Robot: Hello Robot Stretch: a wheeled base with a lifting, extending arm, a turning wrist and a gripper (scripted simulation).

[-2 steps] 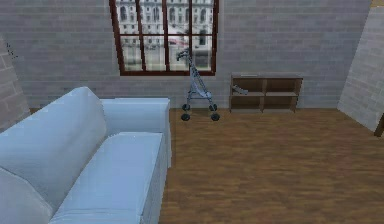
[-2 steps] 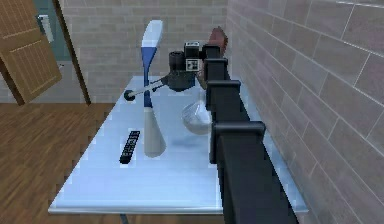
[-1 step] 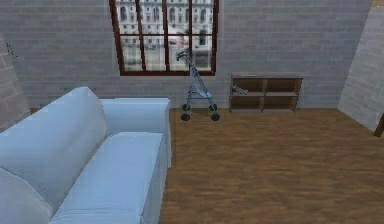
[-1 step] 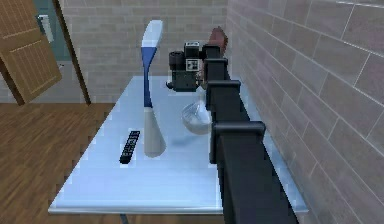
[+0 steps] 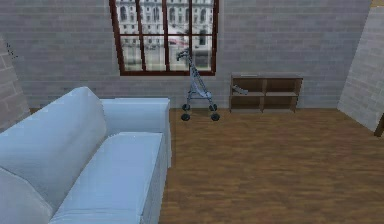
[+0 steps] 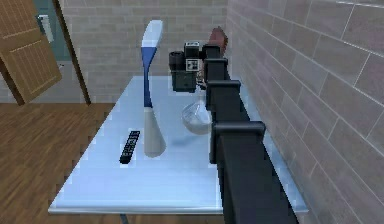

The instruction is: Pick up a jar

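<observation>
Dark against the brick wall, the gripper (image 6: pixel 180 62) sat at the far end of the arm (image 6: pixel 235 140). How its jaws stood, and whether it held anything, could not be told. The arm reached long and straight over the white table (image 6: pixel 100 175), close beside the wall. A clear rounded vessel (image 6: pixel 195 120), perhaps the jar, stood just left of the arm, near a tall white-and-blue object (image 6: pixel 151 100) and a black remote (image 6: pixel 130 146).

Pale blue sofa (image 5: pixel 90 150), dark red window frame (image 5: pixel 165 73), grey brick walls (image 5: pixel 60 50), brown wood floor (image 5: pixel 280 160). Table's (image 6: pixel 110 175) white, remote (image 6: pixel 130 146) black, arm (image 6: pixel 235 140) black, lamp (image 6: pixel 152 135) white with a blue stem.
</observation>
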